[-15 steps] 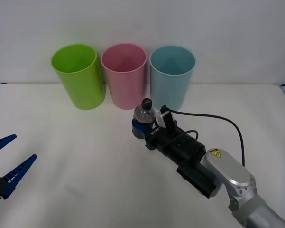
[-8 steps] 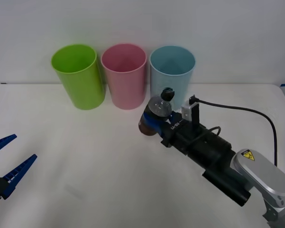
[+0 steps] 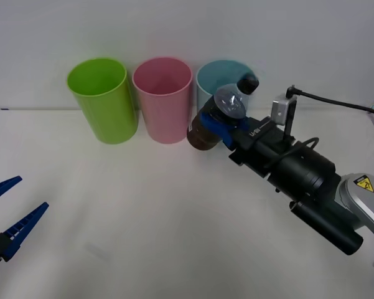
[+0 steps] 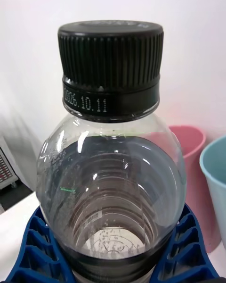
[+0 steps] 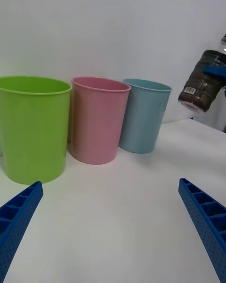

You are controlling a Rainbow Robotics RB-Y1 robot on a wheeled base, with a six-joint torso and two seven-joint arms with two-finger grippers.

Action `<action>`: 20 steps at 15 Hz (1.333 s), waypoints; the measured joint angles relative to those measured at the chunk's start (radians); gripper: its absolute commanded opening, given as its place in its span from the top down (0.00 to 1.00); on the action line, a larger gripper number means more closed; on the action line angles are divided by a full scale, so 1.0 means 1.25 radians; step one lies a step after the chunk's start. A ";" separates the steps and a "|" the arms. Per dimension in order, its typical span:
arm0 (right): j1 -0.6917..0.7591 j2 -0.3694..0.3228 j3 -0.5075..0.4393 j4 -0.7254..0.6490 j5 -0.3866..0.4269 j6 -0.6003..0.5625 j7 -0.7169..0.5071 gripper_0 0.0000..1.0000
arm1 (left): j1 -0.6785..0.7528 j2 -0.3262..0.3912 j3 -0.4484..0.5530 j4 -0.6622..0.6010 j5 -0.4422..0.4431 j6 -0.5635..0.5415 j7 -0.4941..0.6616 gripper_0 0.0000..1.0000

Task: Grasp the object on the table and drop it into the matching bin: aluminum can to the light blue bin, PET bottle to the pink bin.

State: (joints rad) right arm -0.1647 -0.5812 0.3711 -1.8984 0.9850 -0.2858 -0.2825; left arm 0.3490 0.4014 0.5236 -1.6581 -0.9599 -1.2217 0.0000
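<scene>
Right pincer (image 3: 219, 126) grips the PET bottle (image 3: 219, 121) aloft, cap tilted toward two o'clock; the pink bin (image 3: 163, 99) waits at ten o'clock.

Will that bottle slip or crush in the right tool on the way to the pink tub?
The bottle is probably light: it looks empty. Its ribbed body likely resists crushing and gives the right tool some bite. It hangs tilted, so it could twist a little.
</scene>
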 measured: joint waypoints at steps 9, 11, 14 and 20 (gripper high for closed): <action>-0.235 -0.014 0.010 0.106 -0.016 0.001 -0.055 1.00 | 0.000 0.000 0.000 0.000 0.000 0.000 0.000 0.00; -0.300 0.003 0.023 0.175 -0.016 -0.001 -0.061 1.00 | 0.000 0.000 0.000 0.000 0.000 0.000 0.000 0.00; -0.395 0.040 0.041 0.291 -0.016 -0.002 -0.054 1.00 | 0.000 0.000 0.000 0.000 0.000 0.000 0.000 0.00; -0.557 0.152 0.050 0.540 0.015 -0.001 -0.029 1.00 | 0.000 0.000 0.000 0.000 0.000 0.000 0.000 0.00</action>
State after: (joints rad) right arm -0.8610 -0.3907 0.4340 -1.2238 1.0037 -0.2871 -0.3185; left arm 0.3491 0.4014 0.5236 -1.6581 -0.9599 -1.2217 0.0000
